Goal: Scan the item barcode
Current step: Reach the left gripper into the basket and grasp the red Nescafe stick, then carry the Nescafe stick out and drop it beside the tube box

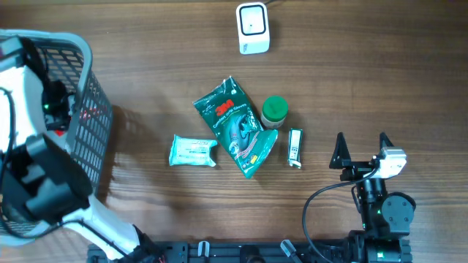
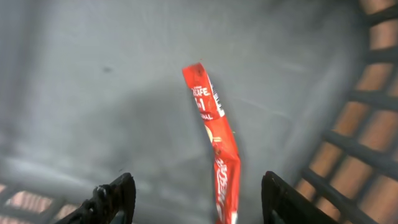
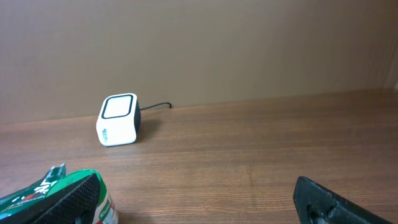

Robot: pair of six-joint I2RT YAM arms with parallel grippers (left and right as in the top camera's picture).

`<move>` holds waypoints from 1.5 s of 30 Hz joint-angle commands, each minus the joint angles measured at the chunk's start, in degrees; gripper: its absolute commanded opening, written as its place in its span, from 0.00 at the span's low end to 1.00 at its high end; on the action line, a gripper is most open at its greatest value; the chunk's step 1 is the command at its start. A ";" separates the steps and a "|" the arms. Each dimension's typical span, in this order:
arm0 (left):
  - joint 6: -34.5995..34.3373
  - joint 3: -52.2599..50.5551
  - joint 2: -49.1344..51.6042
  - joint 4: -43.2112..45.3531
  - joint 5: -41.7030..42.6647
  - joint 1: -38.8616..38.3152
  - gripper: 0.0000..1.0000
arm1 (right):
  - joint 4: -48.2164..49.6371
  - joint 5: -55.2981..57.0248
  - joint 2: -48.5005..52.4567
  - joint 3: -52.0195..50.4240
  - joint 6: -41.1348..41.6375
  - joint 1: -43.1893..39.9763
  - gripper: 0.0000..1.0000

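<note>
A red coffee sachet (image 2: 214, 143) lies on the grey floor of the basket (image 2: 74, 74), seen in the left wrist view. My left gripper (image 2: 196, 202) hangs over it, open. The sachet's lower end runs between the two fingers and touches neither, sitting closer to the right one. From overhead, my left arm (image 1: 44, 102) reaches into the basket (image 1: 84, 135) and hides the sachet. The white scanner (image 1: 253, 28) stands at the table's far edge and also shows as the scanner (image 3: 118, 119) in the right wrist view. My right gripper (image 1: 362, 150) rests open and empty near the front right.
In the middle of the table lie a green 3M pouch (image 1: 238, 128), a green-lidded can (image 1: 275, 111), a small stick pack (image 1: 295, 147) and a pale wipes pack (image 1: 193, 151). The can (image 3: 102, 208) sits some way to the left of my right gripper's fingers.
</note>
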 commanded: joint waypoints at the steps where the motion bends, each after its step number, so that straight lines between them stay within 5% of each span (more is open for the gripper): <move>1: -0.72 -0.28 4.50 1.79 0.81 -1.42 0.61 | 0.13 0.79 -0.37 -0.09 1.03 0.17 1.00; 12: -0.70 -0.50 11.39 2.49 -1.81 -2.29 0.65 | 0.11 0.79 -0.37 -0.09 1.03 0.17 1.00; 15: -0.68 -0.66 12.44 2.29 -1.84 -2.29 0.59 | 0.13 0.79 -0.37 -0.09 1.03 0.17 1.00; 19: -0.66 -1.79 12.57 0.61 -1.84 -2.29 0.04 | 0.13 0.79 -0.37 -0.09 1.03 0.17 1.00; 26: 2.54 1.11 5.22 -1.88 -1.84 -0.59 0.04 | 0.13 0.79 -0.37 -0.09 1.01 0.17 1.00; 35: 7.52 11.13 -24.96 -5.73 -1.53 1.31 0.04 | 0.13 0.79 -0.37 -0.09 1.01 0.17 1.00; 39: 7.56 11.10 -37.88 -8.11 2.25 -4.61 0.04 | 0.13 0.79 -0.37 -0.09 1.01 0.17 1.00; 45: 7.74 9.27 -43.82 -15.87 3.13 -31.95 0.04 | 0.11 0.79 -0.37 -0.09 1.03 0.17 1.00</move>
